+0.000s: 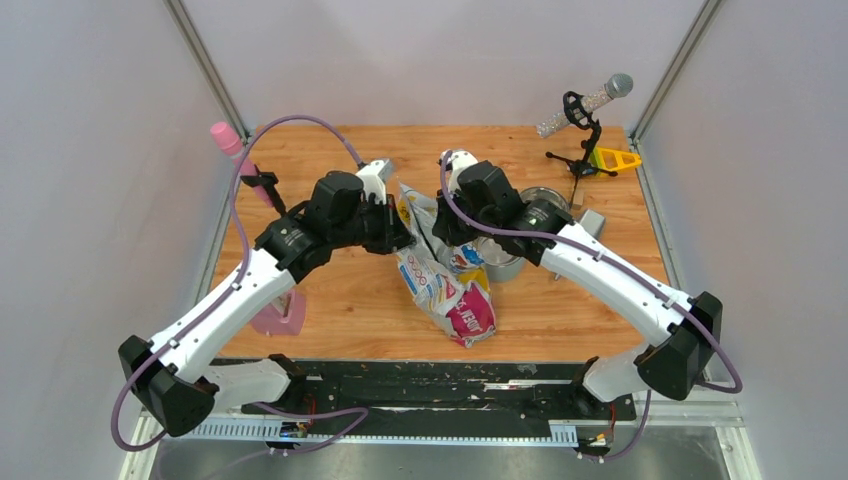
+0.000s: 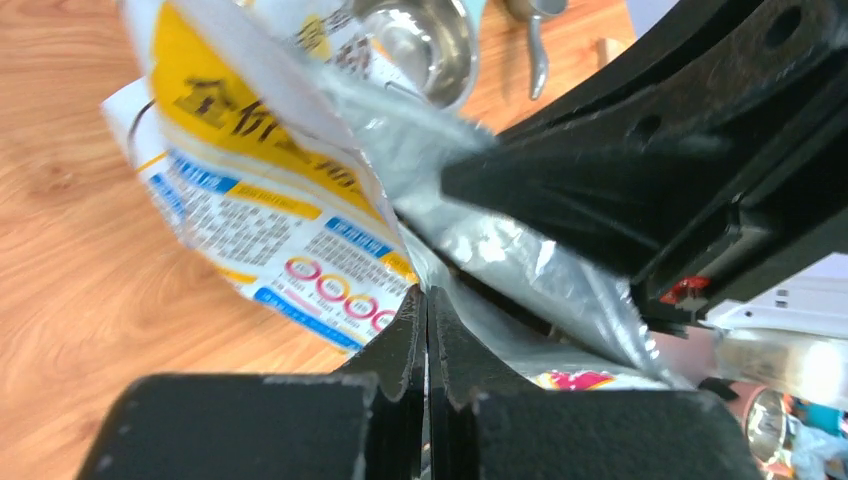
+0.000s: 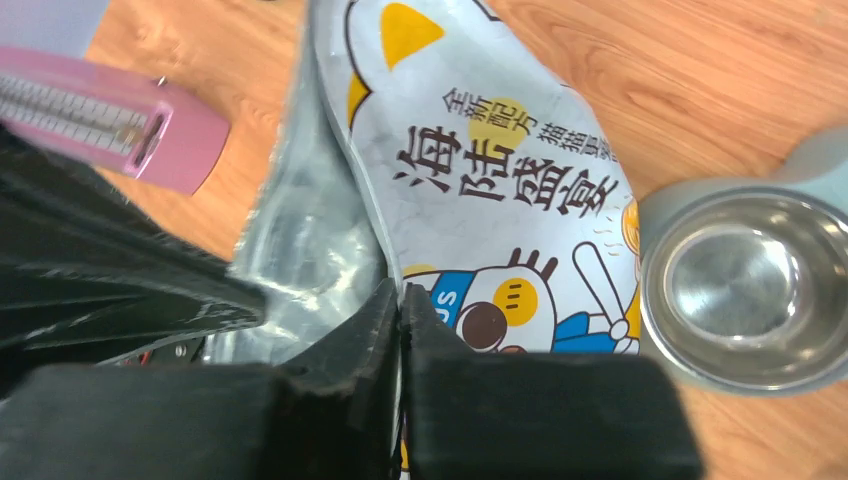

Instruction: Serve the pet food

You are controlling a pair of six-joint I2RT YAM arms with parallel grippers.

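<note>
The cartoon-cat food bag (image 1: pixel 446 275) lies in the middle of the wooden table, with its mouth towards the arms' grippers. My left gripper (image 1: pixel 404 232) is shut on one edge of the bag's mouth; in the left wrist view (image 2: pixel 427 300) the jaws pinch the printed wall (image 2: pixel 260 190) next to the silver lining (image 2: pixel 520 255). My right gripper (image 1: pixel 440 236) is shut on the opposite edge; in the right wrist view (image 3: pixel 400 296) it pinches the cat-printed wall (image 3: pixel 490 200). The pet food is hidden. A steel bowl (image 3: pixel 745 290) stands just right of the bag.
A grey scoop (image 1: pixel 590 220) lies right of the bowl (image 1: pixel 545 200). A microphone on a black stand (image 1: pixel 585 115) and a yellow triangle (image 1: pixel 615 158) are at the back right. A pink bottle (image 1: pixel 228 140) and a pink holder (image 1: pixel 280 312) stand at the left edge.
</note>
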